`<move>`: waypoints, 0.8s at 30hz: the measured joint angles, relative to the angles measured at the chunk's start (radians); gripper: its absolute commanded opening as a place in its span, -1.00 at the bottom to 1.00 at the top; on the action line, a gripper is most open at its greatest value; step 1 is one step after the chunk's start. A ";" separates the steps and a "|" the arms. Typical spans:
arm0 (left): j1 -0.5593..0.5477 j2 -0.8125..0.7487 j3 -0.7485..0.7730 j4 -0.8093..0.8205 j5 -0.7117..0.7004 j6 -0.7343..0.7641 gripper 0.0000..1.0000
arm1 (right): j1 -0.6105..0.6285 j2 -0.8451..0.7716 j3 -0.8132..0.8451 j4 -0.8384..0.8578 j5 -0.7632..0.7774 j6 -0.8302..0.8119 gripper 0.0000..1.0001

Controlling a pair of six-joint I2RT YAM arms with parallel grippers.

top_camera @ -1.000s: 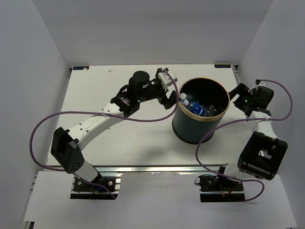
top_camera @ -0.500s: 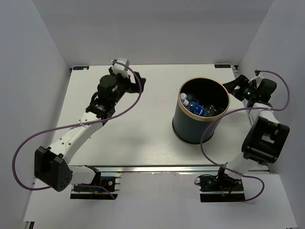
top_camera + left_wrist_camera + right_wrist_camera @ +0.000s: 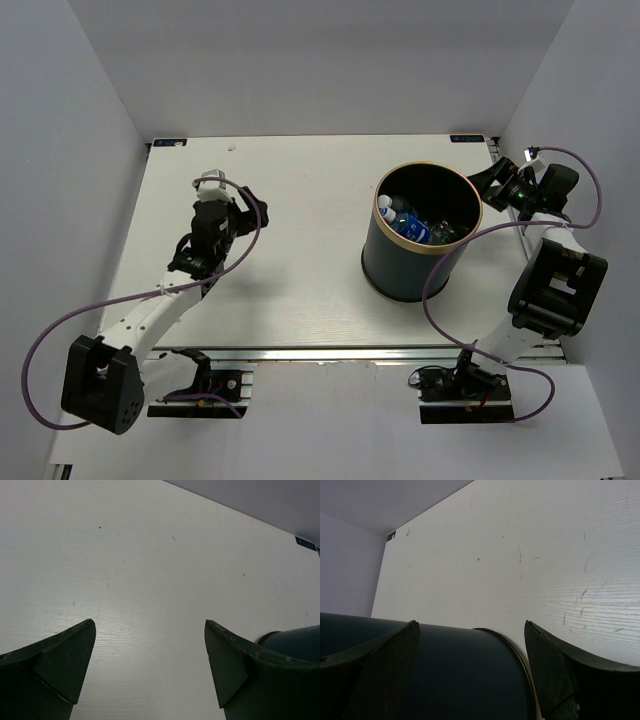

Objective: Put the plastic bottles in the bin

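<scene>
You see the bin (image 3: 405,272) dark blue-black, rim gold. Inside it, one bottle (image 3: 412,228) shows a blue label and a white cap. The table (image 3: 300,190) reads white, faintly grained. The cables (image 3: 424,300) are purple, and the left arm (image 3: 150,315) is white with black joints.

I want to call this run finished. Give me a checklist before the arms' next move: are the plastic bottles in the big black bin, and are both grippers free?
1. Left gripper empty, jaws apart over the white table: ok.
2. Right gripper empty, jaws apart: ok.
3. No bottle lying on the table: ok.
4. Large black cylindrical bin with gold rim upright: ok.
5. Clear plastic bottle with blue label inside the bin: ok. All four inside: cannot tell, the interior is dark.
6. Right gripper clear of the bin wall: cannot tell, it is very close.
</scene>
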 measured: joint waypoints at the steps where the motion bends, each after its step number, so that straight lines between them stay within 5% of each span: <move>1: 0.000 -0.010 0.002 -0.010 -0.022 -0.009 0.96 | 0.000 0.000 0.000 0.000 0.000 0.000 0.79; 24: 0.046 -0.055 0.004 -0.054 -0.140 -0.051 0.96 | -0.001 -0.017 -0.023 -0.001 0.058 0.005 0.79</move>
